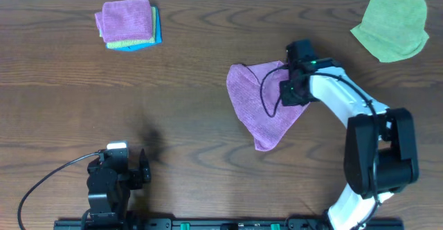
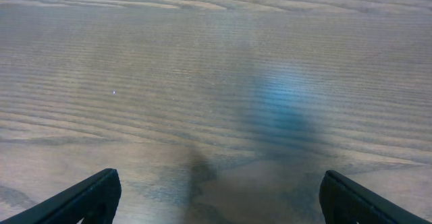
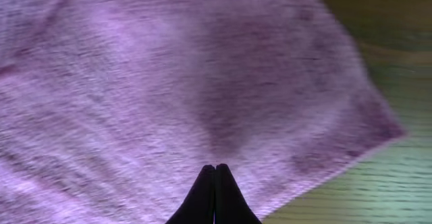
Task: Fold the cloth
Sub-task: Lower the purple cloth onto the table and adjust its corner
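Plainly the cloth [image 1: 257,109] is soft, light and limp. Its fuzzy pile should grip well but it will sag and crumple, so a corner or an edge is the place to pinch, not the middle. It lies on the table [image 1: 187,105] in a rough triangle, directly beneath and ahead of the right gripper [image 3: 214,173], with a free corner off to the right of the fingertips. That gripper's fingers are pressed tight together — whether any pile is caught between them I cannot tell. The left gripper [image 2: 219,187] hangs spread wide over bare wood, well apart from the cloth.
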`<act>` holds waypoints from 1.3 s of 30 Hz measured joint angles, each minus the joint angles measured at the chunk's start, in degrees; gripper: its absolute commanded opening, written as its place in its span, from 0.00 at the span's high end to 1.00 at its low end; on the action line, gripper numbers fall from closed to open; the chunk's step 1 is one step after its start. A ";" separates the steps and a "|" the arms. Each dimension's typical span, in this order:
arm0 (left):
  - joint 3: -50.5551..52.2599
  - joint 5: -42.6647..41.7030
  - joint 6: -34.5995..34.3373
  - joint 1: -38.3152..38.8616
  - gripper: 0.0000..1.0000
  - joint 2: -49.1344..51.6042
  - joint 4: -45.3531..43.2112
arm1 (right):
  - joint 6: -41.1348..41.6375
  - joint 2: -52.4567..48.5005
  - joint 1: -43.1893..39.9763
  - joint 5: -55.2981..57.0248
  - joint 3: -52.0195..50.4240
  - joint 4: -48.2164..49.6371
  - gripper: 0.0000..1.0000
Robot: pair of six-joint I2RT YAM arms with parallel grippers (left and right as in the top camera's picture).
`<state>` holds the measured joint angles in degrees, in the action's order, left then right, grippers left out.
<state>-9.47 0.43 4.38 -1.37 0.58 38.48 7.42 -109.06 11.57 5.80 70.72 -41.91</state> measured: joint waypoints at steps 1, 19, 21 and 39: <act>0.00 0.00 0.00 0.00 0.05 0.00 -0.02 | 0.00 0.00 -0.31 0.26 0.00 0.24 0.99; 0.00 0.00 0.00 0.00 0.05 0.00 0.00 | 0.00 -2.56 -5.75 1.73 0.00 4.59 0.98; 0.00 0.00 0.00 0.00 0.05 0.00 0.00 | 0.00 -3.39 -5.88 1.49 0.00 5.05 0.98; 0.00 0.00 0.00 0.00 0.05 0.00 0.02 | 0.00 -16.31 -7.17 1.75 18.69 1.57 0.98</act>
<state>-9.47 0.43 4.38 -1.37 0.58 38.50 7.42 -125.36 4.40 7.55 89.41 -40.34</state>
